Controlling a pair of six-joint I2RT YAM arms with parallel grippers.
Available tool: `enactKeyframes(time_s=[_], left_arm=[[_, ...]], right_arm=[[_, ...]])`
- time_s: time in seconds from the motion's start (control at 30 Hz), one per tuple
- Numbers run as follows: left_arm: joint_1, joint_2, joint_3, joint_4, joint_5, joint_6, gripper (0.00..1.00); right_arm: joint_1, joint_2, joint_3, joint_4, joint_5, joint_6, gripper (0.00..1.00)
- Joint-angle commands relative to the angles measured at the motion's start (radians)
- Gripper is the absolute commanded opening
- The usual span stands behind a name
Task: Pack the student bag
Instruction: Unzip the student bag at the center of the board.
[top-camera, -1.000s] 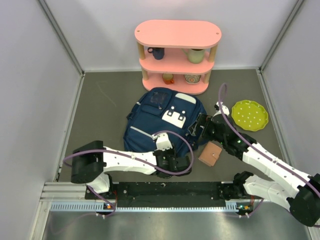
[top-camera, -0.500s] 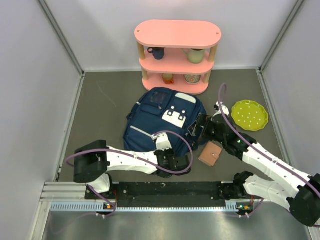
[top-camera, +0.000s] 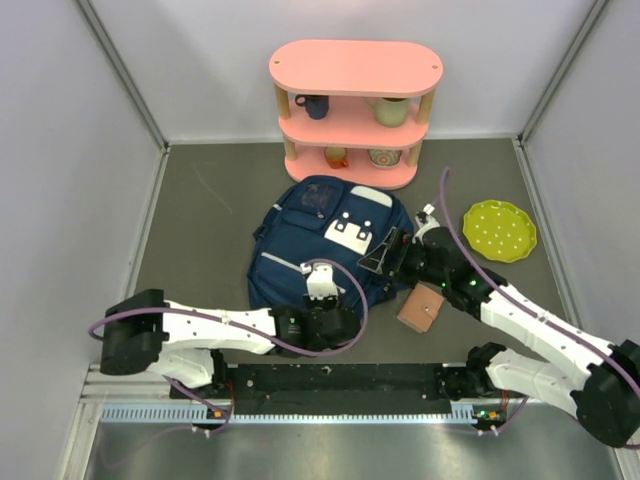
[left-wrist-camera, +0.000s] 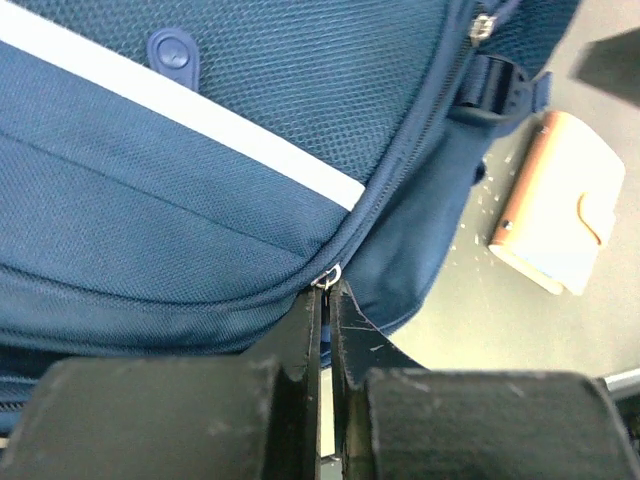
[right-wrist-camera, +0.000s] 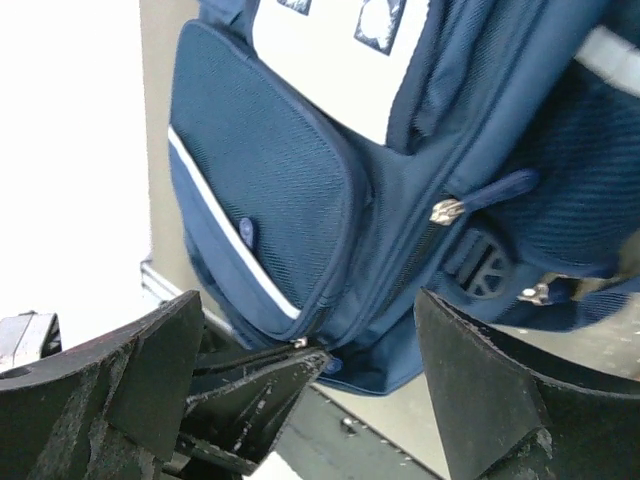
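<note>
Left gripper (left-wrist-camera: 325, 300) clamped on zipper pull (left-wrist-camera: 327, 274), 6 o'clock edge of student bag (left-wrist-camera: 200, 180); right gripper (right-wrist-camera: 300, 320) apart, bag at 9 o'clock.

student bag (top-camera: 318, 245) before shelf (top-camera: 355, 68), plate (top-camera: 499, 231) and wallet (top-camera: 421, 308) right

The student bag (left-wrist-camera: 200, 190) is matt mesh cloth, its zipper pull (left-wrist-camera: 327, 275) shiny metal, its buckle (left-wrist-camera: 497, 80) smooth plastic.

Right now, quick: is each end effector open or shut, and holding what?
Left end effector: shut on the zipper pull of the student bag.
Right end effector: open, holding nothing.
</note>
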Motion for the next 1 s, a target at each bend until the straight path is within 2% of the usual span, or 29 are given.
enactKeyframes(time_s=[0.0, 0.13, 0.33, 0.43, 0.47, 0.5, 0.7, 0.8, 0.97], left_arm=[[0.007, -0.078, -0.018, 0.204, 0.042, 0.203, 0.00], [0.007, -0.073, -0.019, 0.240, 0.084, 0.231, 0.00], [0.007, -0.071, 0.004, 0.273, 0.104, 0.305, 0.00], [0.007, -0.079, 0.004, 0.272, 0.110, 0.320, 0.00], [0.009, -0.084, 0.001, 0.272, 0.113, 0.322, 0.00], [0.007, -0.088, -0.002, 0.272, 0.113, 0.323, 0.00], [0.007, -0.134, -0.021, 0.174, 0.090, 0.334, 0.00], [0.009, -0.174, -0.040, 0.027, 0.052, 0.326, 0.00], [0.063, -0.271, -0.125, -0.192, 0.050, 0.279, 0.00]], right_arm=[[-0.002, 0.073, -0.001, 0.146, -0.149, 0.105, 0.82], [0.006, 0.168, 0.022, 0.183, -0.215, 0.121, 0.74], [0.021, 0.248, 0.025, 0.255, -0.226, 0.124, 0.54], [0.023, 0.263, 0.023, 0.286, -0.210, 0.113, 0.27], [0.020, 0.265, 0.031, 0.276, -0.196, 0.108, 0.08], [0.020, 0.266, 0.039, 0.251, -0.179, 0.082, 0.00], [-0.028, 0.242, 0.115, 0.046, -0.015, -0.063, 0.00], [-0.097, 0.228, 0.118, 0.010, -0.008, -0.111, 0.00], [-0.131, 0.230, 0.160, -0.039, -0.013, -0.189, 0.00]])
